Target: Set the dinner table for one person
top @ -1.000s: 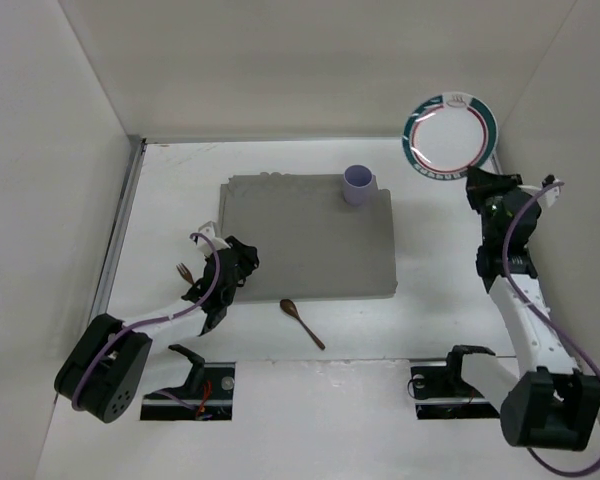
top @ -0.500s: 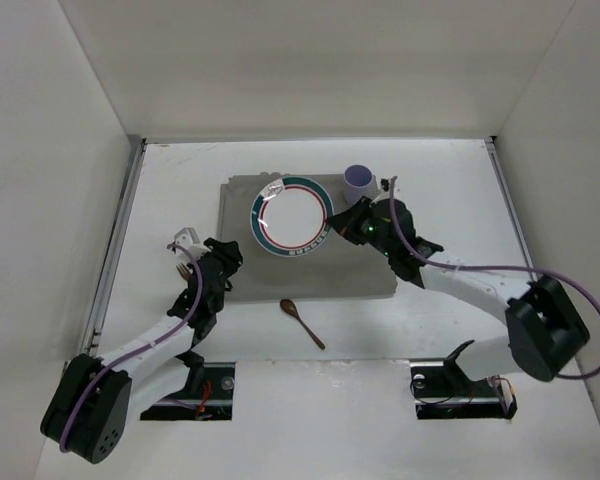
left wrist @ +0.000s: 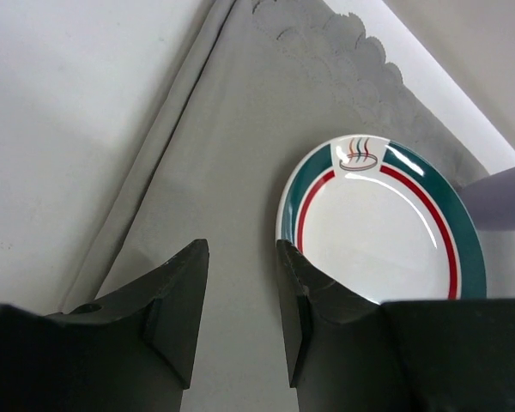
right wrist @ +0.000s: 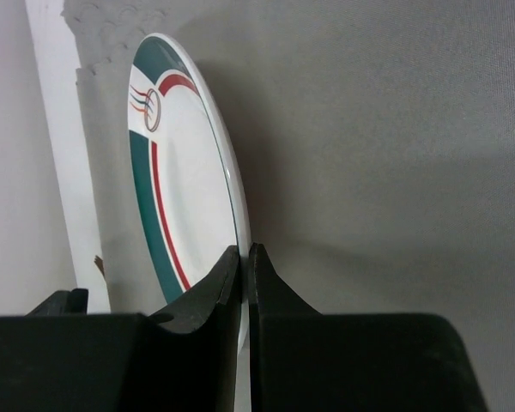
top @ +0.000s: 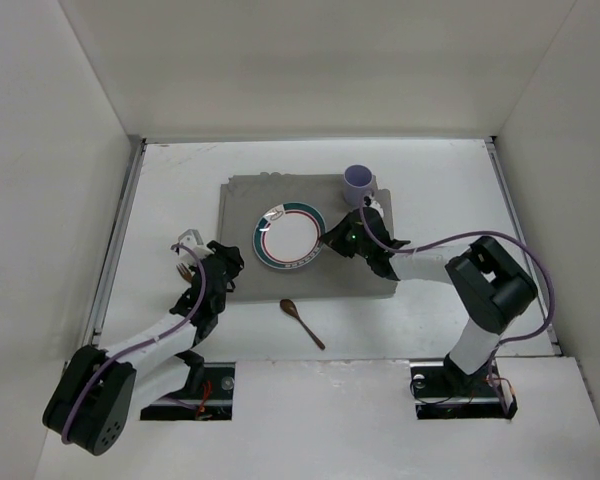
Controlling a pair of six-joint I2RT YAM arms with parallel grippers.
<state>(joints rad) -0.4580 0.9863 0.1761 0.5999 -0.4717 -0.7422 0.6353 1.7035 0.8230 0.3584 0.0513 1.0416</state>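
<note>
White matte dinner table (top: 450,180) bears a grey cloth placemat (top: 245,200); right gripper (right wrist: 244,257) pinches the rim of a glossy round plate (top: 288,238) over it, beside a lilac cup (top: 358,184); left gripper (left wrist: 239,283) gapes, empty.

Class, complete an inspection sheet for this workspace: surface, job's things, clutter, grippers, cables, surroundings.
Surface: white dinner table with a grey placemat on it.
Job's things: plate over the placemat; lilac cup on its far edge; wooden spoon on the table near of it; fork to its left, partly hidden.
Clutter: nothing seen.
Grippers: left gripper open, empty; right gripper shut on the plate's rim.
Cables: purple cables along both arms.
Surroundings: white walls on three sides.
</note>
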